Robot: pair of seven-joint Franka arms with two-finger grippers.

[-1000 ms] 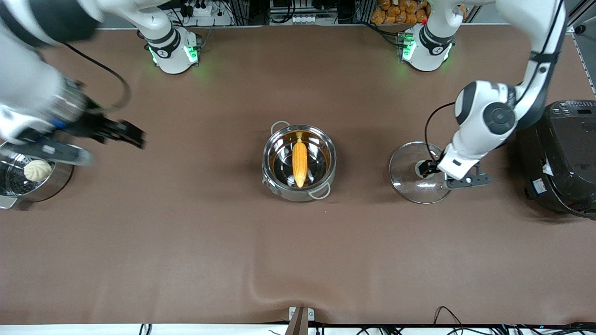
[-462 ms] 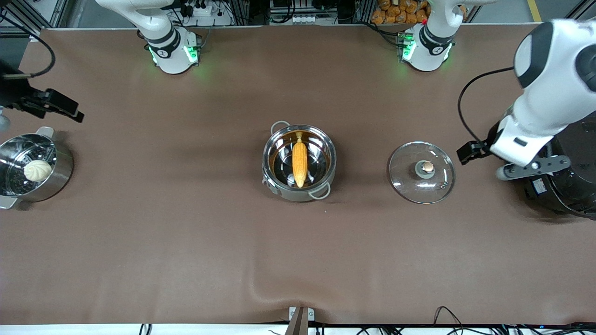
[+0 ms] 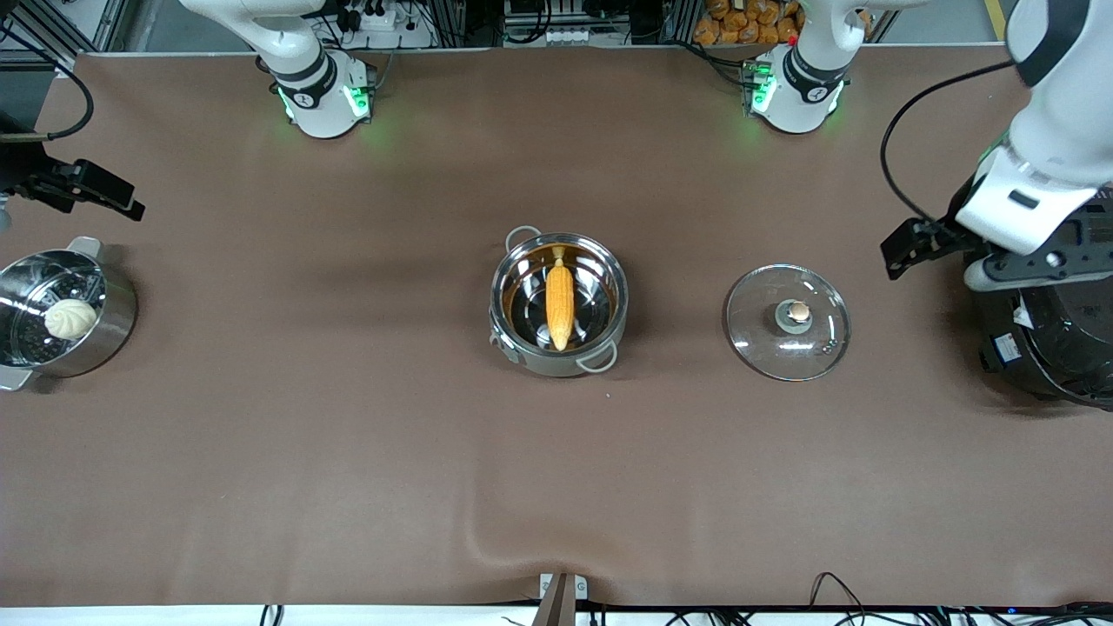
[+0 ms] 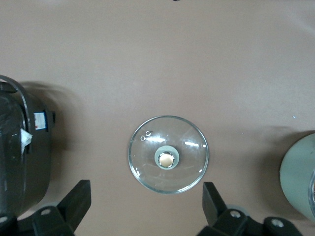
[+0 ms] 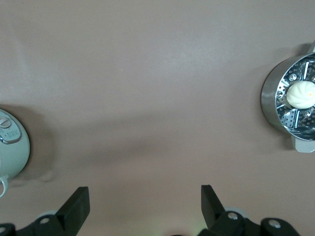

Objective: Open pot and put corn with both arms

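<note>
**benchwatcher:** So where's this at? To me it looks basically finished. The pot (image 3: pixel 558 303) sits mid-bench with no lid on it, and the corn (image 3: pixel 560 305) is lying inside, stub end pointing toward the arm bases. The glass lid (image 3: pixel 788 322) is flat on the bench beside the pot, toward the left arm's end, knob up.

**frankafan:** Agreed, I'd call both steps done: pot opened, corn in. Nothing left that I can see, unless the arms are meant to park somewhere. The left claw (image 3: pixel 904 248) is up in the air, over the bench between the lid and the black cooker (image 3: pixel 1056 348), fingers spread wide and holding nothing. In its wrist view the lid (image 4: pixel 168 154) sits well below, framed between the two fingers (image 4: pixel 76 204).

**benchwatcher:** And the right claw (image 3: pixel 96 196)?

**frankafan:** Also released and empty, hanging over the right arm's end of the bench, close to the steamer pot (image 3: pixel 65 315) with the white bun (image 3: pixel 70 318) in it.

**benchwatcher:** Anything in the way?

**frankafan:** Not really. The cooker sits close under the left arm, so I'd watch that if it swings low. The steamer pot and bun are well apart from the corn pot.
</note>
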